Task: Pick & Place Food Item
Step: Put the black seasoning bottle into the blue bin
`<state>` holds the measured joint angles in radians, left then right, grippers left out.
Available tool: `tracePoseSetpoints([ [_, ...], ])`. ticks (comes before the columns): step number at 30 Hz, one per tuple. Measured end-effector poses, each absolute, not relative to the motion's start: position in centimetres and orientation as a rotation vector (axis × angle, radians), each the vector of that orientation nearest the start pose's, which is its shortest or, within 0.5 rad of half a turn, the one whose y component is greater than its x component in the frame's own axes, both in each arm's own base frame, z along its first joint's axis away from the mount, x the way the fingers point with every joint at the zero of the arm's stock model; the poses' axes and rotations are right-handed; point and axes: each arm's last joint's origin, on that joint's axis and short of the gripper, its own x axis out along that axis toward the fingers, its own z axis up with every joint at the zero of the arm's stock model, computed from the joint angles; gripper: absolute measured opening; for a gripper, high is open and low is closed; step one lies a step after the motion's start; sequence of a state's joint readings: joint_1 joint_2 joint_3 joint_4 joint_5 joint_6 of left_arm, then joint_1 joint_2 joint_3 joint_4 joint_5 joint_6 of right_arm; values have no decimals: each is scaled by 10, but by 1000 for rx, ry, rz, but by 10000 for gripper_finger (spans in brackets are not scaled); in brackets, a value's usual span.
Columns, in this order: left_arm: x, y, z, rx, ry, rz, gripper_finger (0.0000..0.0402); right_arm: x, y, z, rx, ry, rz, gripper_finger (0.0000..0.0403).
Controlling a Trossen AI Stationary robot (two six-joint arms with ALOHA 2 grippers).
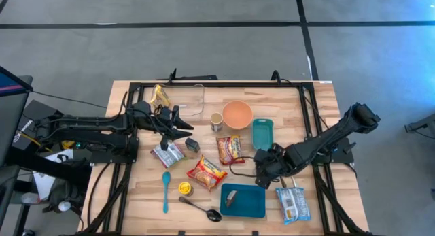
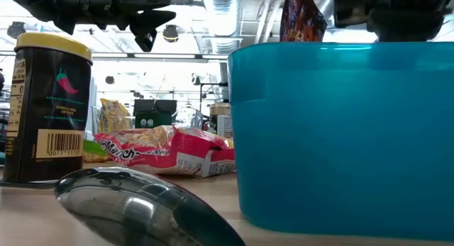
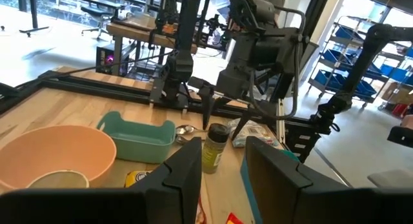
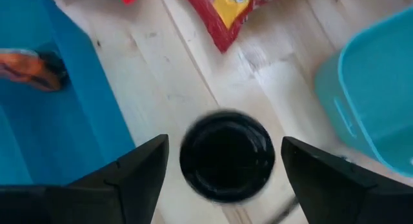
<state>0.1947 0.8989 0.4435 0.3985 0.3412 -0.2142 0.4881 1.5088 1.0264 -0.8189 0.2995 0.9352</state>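
1. The right claw (image 4: 222, 161) hangs spread wide over a black round lid (image 4: 227, 156), which sits between its fingers, probably so they can close on it next. Nothing is gripped.
2. That lid, likely a food jar's, stands on the worktop (image 1: 312, 103) between the dark blue tray (image 1: 242, 199) and the teal container (image 1: 262, 132).
3. The left claw (image 1: 185, 125) waits above the worktop beside the silver packet (image 1: 168, 153), fingers partly closed and empty.
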Motion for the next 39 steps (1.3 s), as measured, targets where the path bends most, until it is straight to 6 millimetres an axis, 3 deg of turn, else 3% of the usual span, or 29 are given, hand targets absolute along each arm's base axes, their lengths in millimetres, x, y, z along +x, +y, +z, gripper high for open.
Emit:
tracePoseSetpoints([
  [14, 195, 29, 250, -231, 78, -139, 115, 249, 122, 195, 247, 1208, -462, 291],
  [39, 195, 29, 250, -231, 80, -139, 115, 247, 122, 197, 280, 1239, -432, 271],
])
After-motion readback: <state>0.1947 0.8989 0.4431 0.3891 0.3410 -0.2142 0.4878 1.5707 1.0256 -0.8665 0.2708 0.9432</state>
